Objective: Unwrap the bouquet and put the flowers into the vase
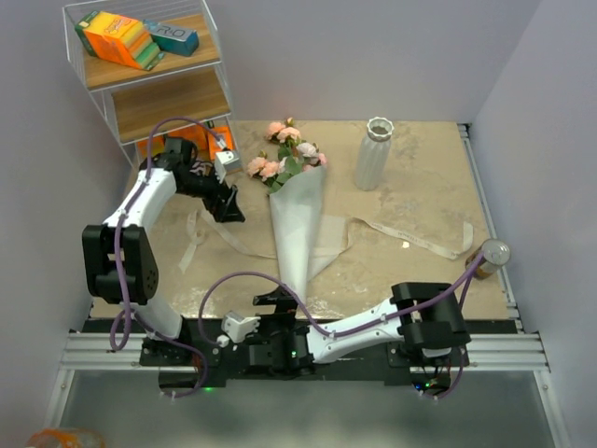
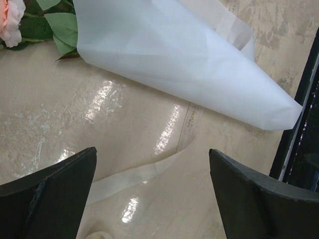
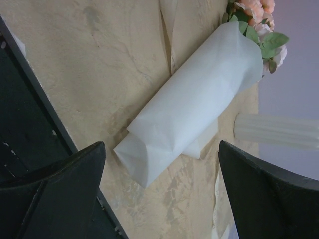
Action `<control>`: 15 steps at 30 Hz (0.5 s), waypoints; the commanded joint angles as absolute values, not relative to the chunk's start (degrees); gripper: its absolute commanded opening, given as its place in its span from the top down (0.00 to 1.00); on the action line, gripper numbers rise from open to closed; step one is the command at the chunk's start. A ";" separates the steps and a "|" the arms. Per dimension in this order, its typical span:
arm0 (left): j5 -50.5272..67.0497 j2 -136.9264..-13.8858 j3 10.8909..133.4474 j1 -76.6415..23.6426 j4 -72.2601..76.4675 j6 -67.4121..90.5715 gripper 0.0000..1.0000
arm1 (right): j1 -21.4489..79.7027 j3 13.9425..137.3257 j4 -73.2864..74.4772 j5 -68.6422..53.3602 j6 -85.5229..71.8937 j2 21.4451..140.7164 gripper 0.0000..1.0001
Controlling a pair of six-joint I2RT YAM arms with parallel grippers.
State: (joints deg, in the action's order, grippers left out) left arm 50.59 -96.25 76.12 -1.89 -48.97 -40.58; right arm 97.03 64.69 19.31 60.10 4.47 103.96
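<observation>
Well, the only lettering I can spot is white print on the teal box (image 1: 173, 37), up on the shelf (image 1: 177, 93) at the upper left, and it is too small to read. The orange box (image 1: 114, 37) beside it gives nothing legible either.

The bouquet (image 1: 298, 219) lies flat mid-frame on the table (image 1: 420, 196), flowers (image 1: 287, 154) toward the top and the cone's tip toward the lower edge. The left gripper (image 1: 228, 207) hangs near the cone's left side, not touching it, jaws spread wide and empty. The right gripper (image 1: 275, 301), at lower centre, sits just beside the tip, spread and empty too.

The vase (image 1: 373, 154) stands upright to the right of the flowers, apart from both grippers. Loose ribbon (image 1: 410, 238) trails over the table to the right of the cone.
</observation>
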 commanded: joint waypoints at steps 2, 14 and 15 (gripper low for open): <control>49.31 -92.29 75.41 -0.70 -50.27 -38.76 0.01 | 96.94 66.88 17.14 64.33 11.24 106.78 0.03; 51.24 -94.48 76.90 -0.26 -50.36 -38.76 0.01 | 93.35 65.39 8.35 69.34 19.16 109.51 0.11; 51.68 -94.74 76.90 -0.35 -50.27 -38.85 0.01 | 92.99 65.30 7.91 69.52 19.60 109.42 0.12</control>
